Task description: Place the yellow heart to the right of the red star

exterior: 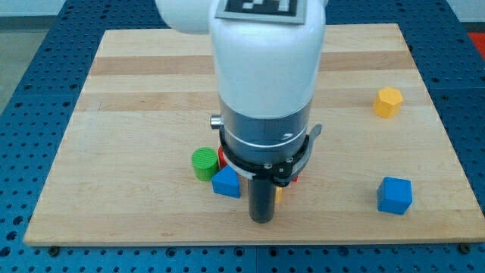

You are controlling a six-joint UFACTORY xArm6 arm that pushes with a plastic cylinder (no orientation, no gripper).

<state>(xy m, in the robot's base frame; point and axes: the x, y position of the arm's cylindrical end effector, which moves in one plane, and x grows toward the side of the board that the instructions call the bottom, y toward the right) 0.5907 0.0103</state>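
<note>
While the blue pegboard bench (23, 91) fills the edges of the frame, the wooden board (151, 91) covers most of the middle, pale with a darker band running across its upper part. Over the centre hangs the arm (265, 68), a fat white housing on a grey collar with a black ring beneath, hiding a good stretch of the board behind it. From that ring the dark rod drops to the lower centre, and my tip (261, 220) sits on the wood close to the board's bottom edge; there is no pincer on this rig, only the rod. A blue cube (395, 195) rests alone at the lower right, and a yellow hexagon block (388, 101) sits well apart from it at the upper right. Just left of my tip stands a second blue block (226, 183), touching a green cylinder (203, 163) on its upper left. Slivers of a red block (221, 158) and a yellow block (279, 195) peek out beside the rod, too hidden to judge their shapes.
</note>
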